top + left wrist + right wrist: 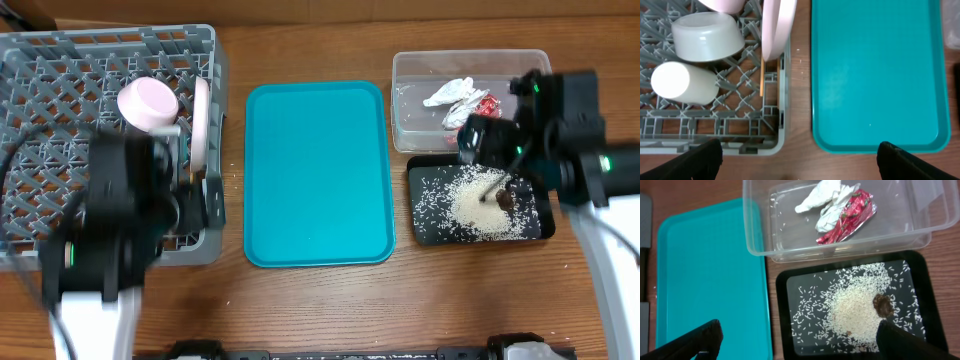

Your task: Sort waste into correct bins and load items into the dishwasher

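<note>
Both pairs of jaws gape wide, empty. Over the corner of the dish rack point(715, 127) hang the left jaws, a wooden chopstick point(761, 75) just ahead inside it, long axis pointing away; the right jaws hang over the rice point(855, 310) in the black tray point(785, 305).

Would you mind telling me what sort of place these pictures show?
Probably a staged dish-clearing station on a wooden tabletop, not a real kitchen: a grey plastic lattice dish rack holding crockery, a clear plastic rectangular tub of rubbish, and a shallow black rectangular tray of loose white rice grains.
</note>
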Motion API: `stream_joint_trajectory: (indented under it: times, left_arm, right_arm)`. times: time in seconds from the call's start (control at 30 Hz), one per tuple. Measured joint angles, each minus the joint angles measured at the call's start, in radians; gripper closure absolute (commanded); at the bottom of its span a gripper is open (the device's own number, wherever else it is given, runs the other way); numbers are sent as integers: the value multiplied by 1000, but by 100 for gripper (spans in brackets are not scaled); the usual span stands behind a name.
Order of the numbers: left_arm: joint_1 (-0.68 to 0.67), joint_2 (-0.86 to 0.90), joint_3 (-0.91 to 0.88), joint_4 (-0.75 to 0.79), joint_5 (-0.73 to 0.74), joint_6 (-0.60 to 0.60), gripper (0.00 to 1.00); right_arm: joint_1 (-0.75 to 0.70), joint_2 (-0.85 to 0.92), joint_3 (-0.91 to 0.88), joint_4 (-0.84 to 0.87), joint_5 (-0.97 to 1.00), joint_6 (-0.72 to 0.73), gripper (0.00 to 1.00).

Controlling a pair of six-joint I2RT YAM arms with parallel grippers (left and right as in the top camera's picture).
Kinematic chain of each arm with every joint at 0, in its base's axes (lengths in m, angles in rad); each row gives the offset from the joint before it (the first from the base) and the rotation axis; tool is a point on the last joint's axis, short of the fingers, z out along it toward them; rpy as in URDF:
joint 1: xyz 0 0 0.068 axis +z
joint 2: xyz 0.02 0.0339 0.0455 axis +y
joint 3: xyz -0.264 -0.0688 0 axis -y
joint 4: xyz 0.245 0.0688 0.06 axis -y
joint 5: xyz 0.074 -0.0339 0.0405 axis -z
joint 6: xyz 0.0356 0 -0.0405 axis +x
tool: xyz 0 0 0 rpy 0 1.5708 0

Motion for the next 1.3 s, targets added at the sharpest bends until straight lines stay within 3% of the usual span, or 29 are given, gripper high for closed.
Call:
stream_joint_trajectory:
  times: [0.2,0.33,1.17,1.3]
  left_arm:
    - [0,-326,-189,43,0,-17,0]
    - [0,-439,-225,68,5,-37,0]
    - [0,-459,-232,-19,5,-74,0]
    - [0,-459,-232,-19,5,-74,0]
  right_arm:
    - [0,-288,-163,28,25,-35,0]
    - [0,-389,-176,-36,47,-45,0]
    - [0,-380,-190,-99,66,-53,0]
    - [0,-461,-225,0,67,-54,0]
